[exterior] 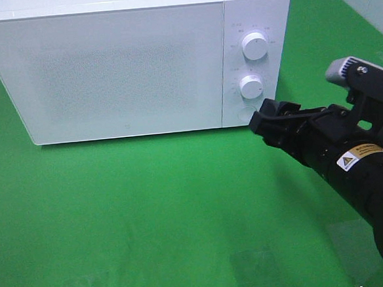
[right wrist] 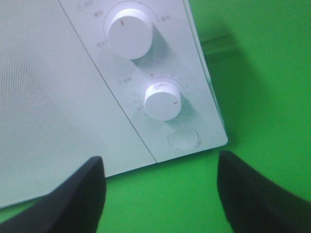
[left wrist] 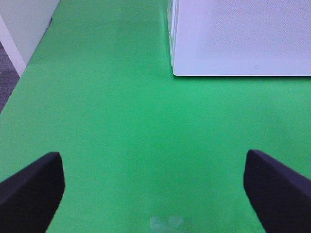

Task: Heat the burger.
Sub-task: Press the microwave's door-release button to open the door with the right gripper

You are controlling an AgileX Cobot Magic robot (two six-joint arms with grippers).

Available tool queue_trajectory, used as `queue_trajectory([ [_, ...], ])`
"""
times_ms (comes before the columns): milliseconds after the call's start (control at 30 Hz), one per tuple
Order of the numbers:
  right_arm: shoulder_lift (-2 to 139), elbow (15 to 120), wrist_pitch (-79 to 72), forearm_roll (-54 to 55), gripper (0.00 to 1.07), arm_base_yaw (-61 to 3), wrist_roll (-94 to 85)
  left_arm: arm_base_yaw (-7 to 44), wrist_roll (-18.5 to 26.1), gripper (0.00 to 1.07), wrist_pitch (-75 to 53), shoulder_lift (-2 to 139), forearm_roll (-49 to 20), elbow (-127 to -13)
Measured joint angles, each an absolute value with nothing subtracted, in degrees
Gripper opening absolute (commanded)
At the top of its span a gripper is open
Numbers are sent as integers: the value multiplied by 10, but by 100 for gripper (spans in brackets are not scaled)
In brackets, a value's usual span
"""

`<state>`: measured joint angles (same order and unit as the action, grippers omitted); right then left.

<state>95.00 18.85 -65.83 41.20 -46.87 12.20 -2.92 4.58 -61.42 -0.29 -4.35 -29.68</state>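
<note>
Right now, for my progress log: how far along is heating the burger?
Done: nothing confirmable; the microwave door is shut and no burger shows, so it may be inside. In hand: the open right gripper faces the lower knob and round button. Remaining: working those controls.

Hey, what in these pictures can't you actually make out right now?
- Burger: in no view; the microwave has its white door closed, hiding the inside.
- Dial markings: too small in exterior high, blurred in right wrist.
- Left gripper: missing from exterior high; left wrist's edge cuts its fingers.
- Right gripper touching the button: unclear, its body blocks the gap in exterior high.
</note>
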Motion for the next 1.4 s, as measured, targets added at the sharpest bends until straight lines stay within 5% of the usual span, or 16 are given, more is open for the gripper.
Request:
queue_trajectory([
  [267, 950, 189, -659, 414, 29, -469, 514, -29, 46, 94, -614, -3, -44, -297],
  [567, 950, 189, -642, 415, 0, -469, 710, -29, 46, 94, -614, -3, -44, -297],
  [1033, 950, 189, -576, 430, 0, -467, 759, -29, 46, 94, -614, -3, -44, -297],
  [1400, 1011, 254, -544, 374, 0, -388, 759, -29, 46, 94, -614, -3, -44, -297],
])
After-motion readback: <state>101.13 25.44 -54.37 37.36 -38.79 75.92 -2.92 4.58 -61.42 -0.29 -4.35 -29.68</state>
